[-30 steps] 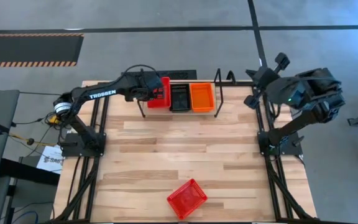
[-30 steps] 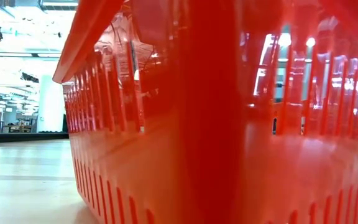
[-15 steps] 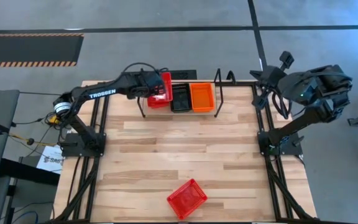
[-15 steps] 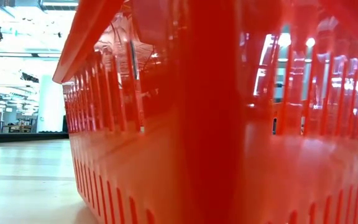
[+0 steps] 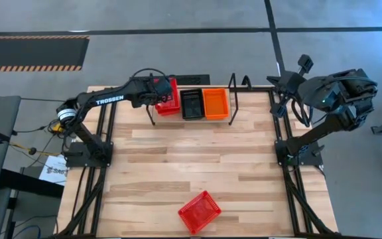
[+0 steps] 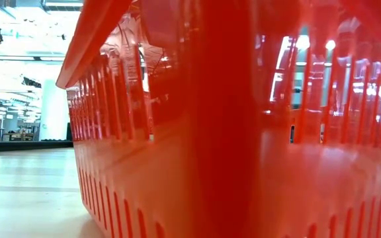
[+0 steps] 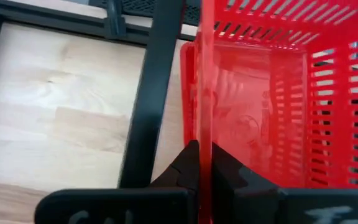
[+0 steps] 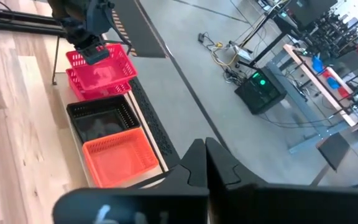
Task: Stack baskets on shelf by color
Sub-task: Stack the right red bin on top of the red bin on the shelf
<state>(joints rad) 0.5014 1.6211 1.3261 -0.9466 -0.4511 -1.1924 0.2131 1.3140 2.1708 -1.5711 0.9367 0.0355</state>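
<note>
**Left claw pinching a red basket at the shelf, one red basket left out front**

Left gripper (image 7: 202, 163) is clamped tight on the thin wall of a red basket (image 5: 169, 96), fingers squeezed together with the red rim running right between them in the left wrist view. From above, that basket sits at the left end of the shelf (image 5: 234, 99), slightly skewed compared to its neighbours, and in the right wrist view it looks like it's sitting on top of another red one, though I can't tell how well it's nested.

Next along the shelf is the black basket (image 5: 191, 103) in the middle, and then the orange basket (image 5: 215, 103) on the right end, the two just beside each other. How many are stacked in each spot isn't clear from up here.

Right gripper (image 8: 205, 158) is closed with nothing in it, parked off past the far right corner of the table (image 5: 197, 159) and pointing back toward the shelf.

One more loose red basket (image 5: 199, 212) sits tilted near the front edge of the table, well apart from everything else. It's so close to the low camera that it fills nearly the whole low view.
</note>
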